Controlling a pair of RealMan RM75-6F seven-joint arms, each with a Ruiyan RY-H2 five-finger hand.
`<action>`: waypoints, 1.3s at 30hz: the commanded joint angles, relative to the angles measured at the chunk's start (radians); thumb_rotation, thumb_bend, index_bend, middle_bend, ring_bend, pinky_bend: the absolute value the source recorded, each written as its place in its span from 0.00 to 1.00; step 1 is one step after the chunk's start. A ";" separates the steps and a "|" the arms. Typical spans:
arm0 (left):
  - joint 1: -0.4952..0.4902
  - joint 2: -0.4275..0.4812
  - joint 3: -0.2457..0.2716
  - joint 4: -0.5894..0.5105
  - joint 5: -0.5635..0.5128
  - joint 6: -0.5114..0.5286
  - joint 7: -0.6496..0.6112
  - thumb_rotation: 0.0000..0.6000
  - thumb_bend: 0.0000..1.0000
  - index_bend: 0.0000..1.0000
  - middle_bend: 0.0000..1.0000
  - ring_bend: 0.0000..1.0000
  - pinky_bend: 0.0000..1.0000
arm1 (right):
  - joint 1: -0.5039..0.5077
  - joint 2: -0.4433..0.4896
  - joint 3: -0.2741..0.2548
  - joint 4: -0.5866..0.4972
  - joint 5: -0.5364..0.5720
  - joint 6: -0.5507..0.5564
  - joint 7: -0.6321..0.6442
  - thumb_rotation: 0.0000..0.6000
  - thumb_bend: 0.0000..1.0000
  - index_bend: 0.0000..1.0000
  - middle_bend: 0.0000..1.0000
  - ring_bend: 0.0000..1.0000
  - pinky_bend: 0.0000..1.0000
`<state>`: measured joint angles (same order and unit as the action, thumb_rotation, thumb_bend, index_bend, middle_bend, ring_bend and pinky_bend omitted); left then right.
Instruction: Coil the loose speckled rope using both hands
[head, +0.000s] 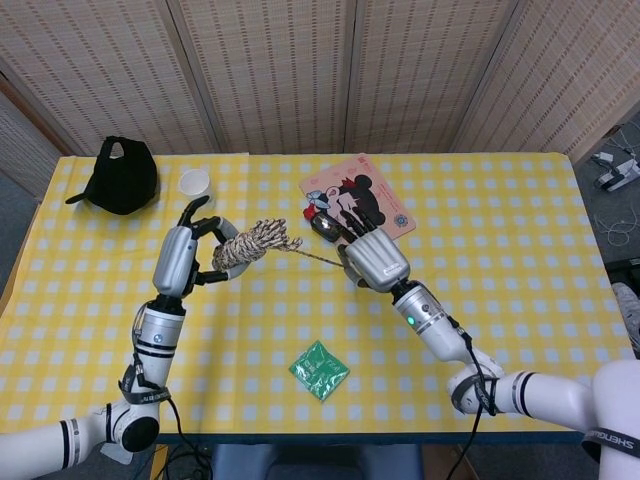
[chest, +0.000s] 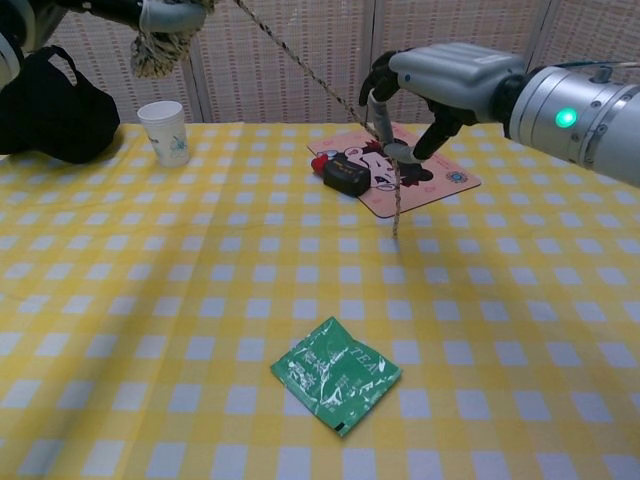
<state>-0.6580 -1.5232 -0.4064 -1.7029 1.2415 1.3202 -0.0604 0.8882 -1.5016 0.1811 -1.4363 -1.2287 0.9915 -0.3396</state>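
The speckled rope is partly wound into a coil (head: 250, 243) held above the table by my left hand (head: 183, 258). In the chest view that coil (chest: 162, 42) hangs at the top left under the left hand (chest: 150, 12), which is cut off by the frame edge. One strand (head: 315, 256) runs taut from the coil to my right hand (head: 372, 262). The right hand (chest: 440, 82) pinches the strand near its end, and a short tail (chest: 396, 205) hangs down from its fingers over the mat's front edge.
A black cap (head: 122, 175) and a paper cup (head: 193, 182) stand at the back left. A pink cartoon mat (head: 385, 215) carries a small black and red object (chest: 345, 172). A green tea packet (head: 319, 370) lies near the front edge of the yellow checked tablecloth (head: 520, 250).
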 joint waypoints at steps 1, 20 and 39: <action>0.001 0.009 0.000 0.010 -0.007 -0.002 0.019 1.00 0.24 0.76 0.79 0.54 0.09 | -0.003 0.003 0.001 -0.005 0.007 -0.004 -0.007 1.00 0.37 0.58 0.16 0.00 0.00; 0.027 0.073 0.076 0.156 0.012 0.005 0.231 1.00 0.24 0.76 0.79 0.54 0.09 | -0.244 0.248 -0.082 -0.239 0.002 0.217 -0.055 1.00 0.21 0.08 0.11 0.00 0.04; 0.076 0.121 0.078 0.151 -0.012 0.025 0.209 1.00 0.24 0.76 0.79 0.54 0.09 | -0.602 0.414 -0.223 -0.194 -0.209 0.556 0.138 1.00 0.25 0.15 0.16 0.01 0.08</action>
<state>-0.5841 -1.4021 -0.3257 -1.5485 1.2262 1.3414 0.1528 0.3094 -1.0982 -0.0348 -1.6474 -1.4169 1.5229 -0.2203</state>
